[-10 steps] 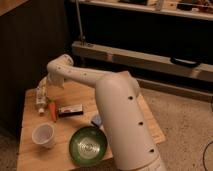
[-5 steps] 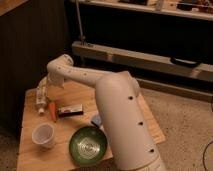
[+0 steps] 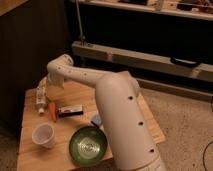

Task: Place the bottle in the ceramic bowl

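The bottle (image 3: 40, 99) is slim and pale with a printed label. It lies on the wooden table (image 3: 35, 157) near the far left edge, just left of the orange carrot (image 3: 52, 111). My gripper (image 3: 44, 86) is at the end of the white arm, right over the far end of the bottle. I cannot see whether it touches the bottle. The green ceramic bowl (image 3: 88, 145) stands at the table's front, just left of the arm's thick link, and holds nothing that I can see.
A flat dark box (image 3: 70, 110) lies right of the carrot. A white cup (image 3: 43, 135) stands left of the bowl. A small blue thing (image 3: 96, 120) shows beside the arm. A dark wall and a metal rail stand behind the table.
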